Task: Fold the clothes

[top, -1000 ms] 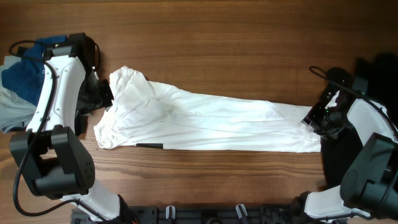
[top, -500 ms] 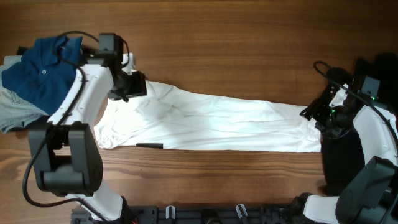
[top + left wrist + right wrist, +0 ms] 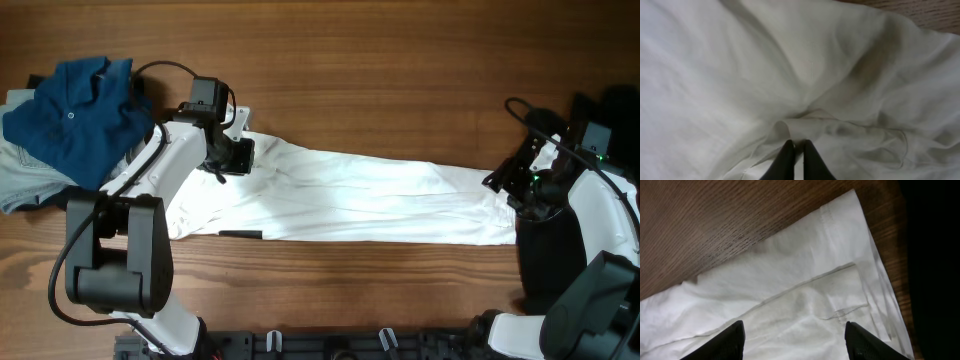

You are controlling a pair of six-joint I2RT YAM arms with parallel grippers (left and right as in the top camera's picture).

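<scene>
The white trousers lie pulled out long across the wooden table [image 3: 400, 60], reaching from the left arm [image 3: 170, 165] to the right arm [image 3: 600, 205]. The left jaws sit on their upper left part, pressed together on a small pucker of the thin fabric. The right jaws stand wide apart over the trousers' right end, where a hemmed corner lies flat on the wood; they hold nothing. A dark blue polo [image 3: 70, 115] is heaped at the far left, and black cloth [image 3: 545, 265] lies by the right arm.
</scene>
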